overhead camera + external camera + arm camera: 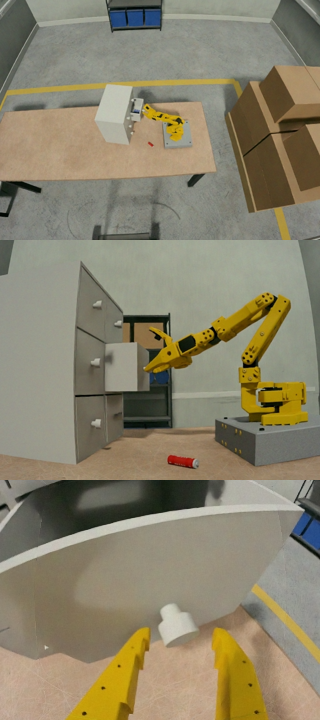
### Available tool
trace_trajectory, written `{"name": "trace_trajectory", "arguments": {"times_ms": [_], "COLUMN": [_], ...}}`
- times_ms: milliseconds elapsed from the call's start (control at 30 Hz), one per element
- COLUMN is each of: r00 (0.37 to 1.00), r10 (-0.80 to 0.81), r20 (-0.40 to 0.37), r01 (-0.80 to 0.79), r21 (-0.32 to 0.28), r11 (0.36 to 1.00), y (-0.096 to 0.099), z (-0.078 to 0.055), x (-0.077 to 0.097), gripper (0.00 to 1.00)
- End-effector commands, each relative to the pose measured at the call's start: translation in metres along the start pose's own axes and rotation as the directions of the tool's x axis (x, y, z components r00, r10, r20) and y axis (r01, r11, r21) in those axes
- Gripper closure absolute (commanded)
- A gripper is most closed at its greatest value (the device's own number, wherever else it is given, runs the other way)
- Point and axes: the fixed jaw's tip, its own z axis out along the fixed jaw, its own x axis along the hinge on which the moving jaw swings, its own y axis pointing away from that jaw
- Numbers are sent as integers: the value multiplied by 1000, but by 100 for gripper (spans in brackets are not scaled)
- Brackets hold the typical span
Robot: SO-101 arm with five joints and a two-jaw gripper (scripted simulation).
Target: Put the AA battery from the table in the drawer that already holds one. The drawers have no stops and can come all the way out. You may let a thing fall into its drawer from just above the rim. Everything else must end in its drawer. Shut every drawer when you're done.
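Observation:
The red AA battery [150,144] [183,461] lies on its side on the table, between the cabinet and the arm's base. The far-column, middle-row drawer [135,117] [121,366] [165,565] is pulled out. Something blue [136,111] lies inside; I cannot tell what it is. My gripper [145,107] [147,349] [182,630] is open at this drawer's front. Its knob [145,368] [177,629] shows between the two fingertips in the wrist view, with a gap on both sides. The other drawers look shut.
The white cabinet [113,103] [38,356] stands on the table [64,155] with its drawer fronts facing the arm. More knobs [96,362] stick out from its front. The grey base block [178,144] [235,441] carries the arm.

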Motion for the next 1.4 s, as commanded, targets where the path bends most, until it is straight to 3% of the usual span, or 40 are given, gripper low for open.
{"name": "trace_trajectory", "arguments": {"times_ms": [0,1367], "r00": [1000,1000], "r10": [0,-3], "r20": [15,15], "r01": [0,3], "r21": [-10,-19], "r11": [1000,1000], "y": [3,5], "z": [1,2], "x": [-4,-6], "gripper": [79,79]}}
